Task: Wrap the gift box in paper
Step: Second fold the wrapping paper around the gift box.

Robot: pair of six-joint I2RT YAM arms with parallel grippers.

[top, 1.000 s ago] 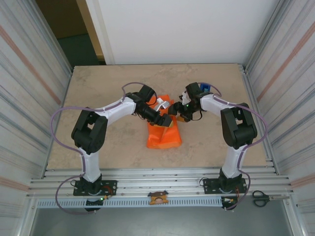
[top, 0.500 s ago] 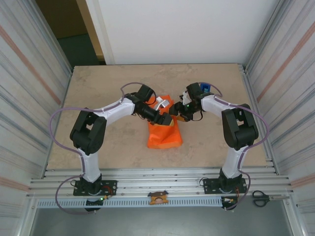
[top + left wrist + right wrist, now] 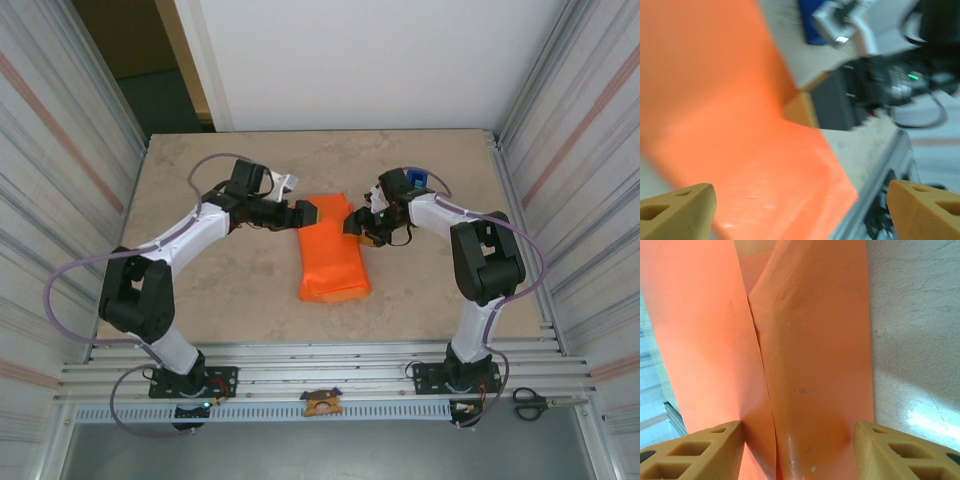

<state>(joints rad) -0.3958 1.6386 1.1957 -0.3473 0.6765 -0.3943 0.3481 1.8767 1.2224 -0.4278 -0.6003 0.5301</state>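
Pinching the overlapped seam (image 3: 762,365) squarely is your aim, so close the right pincer (image 3: 800,440), half-spread astride the paper (image 3: 333,255) bundled at the centre of the worktop (image 3: 250,290), and hold the left pincer (image 3: 306,213), wide and empty at the bundle's 11 o'clock corner, clear of it.

Top external camera: high behind the arm bases, looking down across the table (image 3: 240,300). Left wrist camera: close-range, facing 3 o'clock. Right wrist camera: close-range, looking down. All three share the paper (image 3: 332,255).
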